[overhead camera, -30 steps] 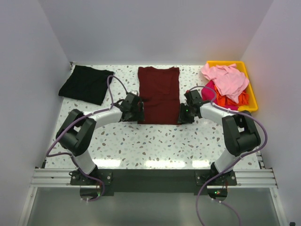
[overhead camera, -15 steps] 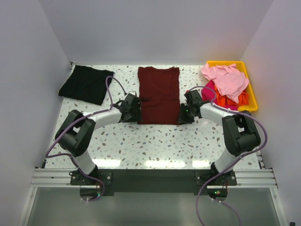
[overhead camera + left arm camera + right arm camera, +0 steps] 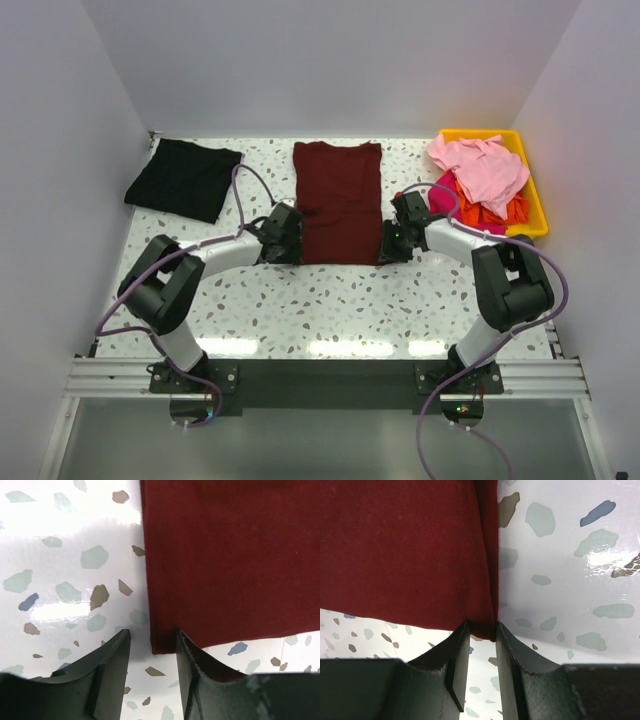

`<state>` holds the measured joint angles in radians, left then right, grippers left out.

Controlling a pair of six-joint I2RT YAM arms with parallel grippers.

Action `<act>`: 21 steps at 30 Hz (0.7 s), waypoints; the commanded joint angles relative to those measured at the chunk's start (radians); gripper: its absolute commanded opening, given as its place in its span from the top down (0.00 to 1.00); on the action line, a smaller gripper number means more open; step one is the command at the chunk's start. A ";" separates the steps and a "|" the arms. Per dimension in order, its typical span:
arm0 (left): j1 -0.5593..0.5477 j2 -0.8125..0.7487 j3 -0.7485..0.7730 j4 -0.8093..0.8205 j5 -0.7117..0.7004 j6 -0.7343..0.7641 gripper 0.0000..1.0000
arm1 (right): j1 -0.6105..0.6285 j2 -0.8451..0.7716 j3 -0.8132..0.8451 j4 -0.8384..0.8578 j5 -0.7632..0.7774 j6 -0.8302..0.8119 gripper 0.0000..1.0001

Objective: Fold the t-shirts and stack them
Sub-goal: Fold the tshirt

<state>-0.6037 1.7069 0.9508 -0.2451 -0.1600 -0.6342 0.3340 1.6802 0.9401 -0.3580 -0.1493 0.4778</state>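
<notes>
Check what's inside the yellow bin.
A light pink t-shirt lies on top in the yellow bin; magenta cloth and orange cloth peek out beneath. The bin floor and anything deeper are covered.

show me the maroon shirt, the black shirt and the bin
maroon shirt (image 3: 338, 200): top external view, middle of the cloth
black shirt (image 3: 183, 178): top external view, middle of the cloth
bin (image 3: 536, 205): top external view, its right wall

Bright overhead light, sharp pictures, white glare on the glossy table (image 3: 55, 522).
</notes>
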 commanded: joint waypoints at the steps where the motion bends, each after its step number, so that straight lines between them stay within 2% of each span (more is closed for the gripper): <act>1: -0.024 -0.003 -0.021 -0.017 0.024 0.011 0.55 | 0.008 0.004 -0.011 0.016 -0.001 0.007 0.70; 21: -0.027 0.010 -0.058 -0.017 0.002 -0.013 0.76 | 0.020 0.001 -0.006 0.011 -0.004 0.005 0.79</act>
<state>-0.6250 1.7016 0.9306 -0.2298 -0.1673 -0.6395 0.3473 1.6802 0.9401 -0.3580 -0.1497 0.4786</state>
